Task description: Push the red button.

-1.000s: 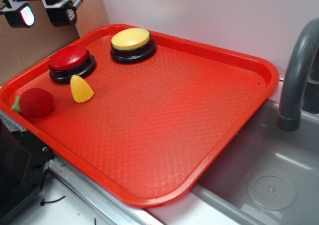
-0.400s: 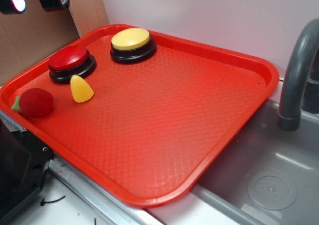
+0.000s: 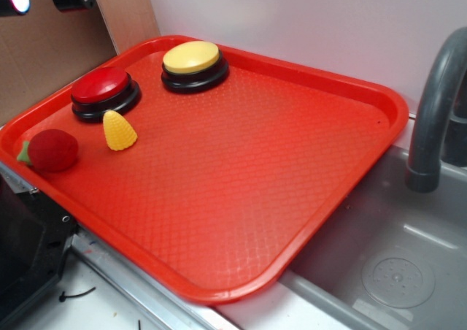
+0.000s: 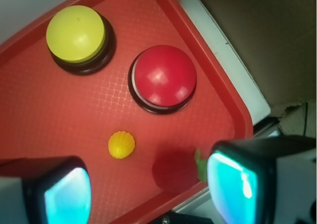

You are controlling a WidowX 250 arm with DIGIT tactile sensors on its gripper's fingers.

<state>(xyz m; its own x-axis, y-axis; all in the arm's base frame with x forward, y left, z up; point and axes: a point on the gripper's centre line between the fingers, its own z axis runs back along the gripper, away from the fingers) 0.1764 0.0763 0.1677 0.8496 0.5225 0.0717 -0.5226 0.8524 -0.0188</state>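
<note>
The gripper (image 4: 148,194) hangs high above the tray's back-left corner with its two fingers (image 4: 235,182) spread wide apart and nothing between them, only its tip showing in the exterior view's top-left corner. Below it, the red button (image 3: 104,91) sits on the red tray (image 3: 292,162) near that corner, untouched, with the yellow button (image 3: 193,65) just beside it along the back rim, a small yellow toy corn (image 3: 119,131) just in front, and a fuzzy red toy fruit (image 3: 51,150) near the front-left edge; a grey sink (image 3: 379,250) and faucet (image 3: 438,104) lie to the right
</note>
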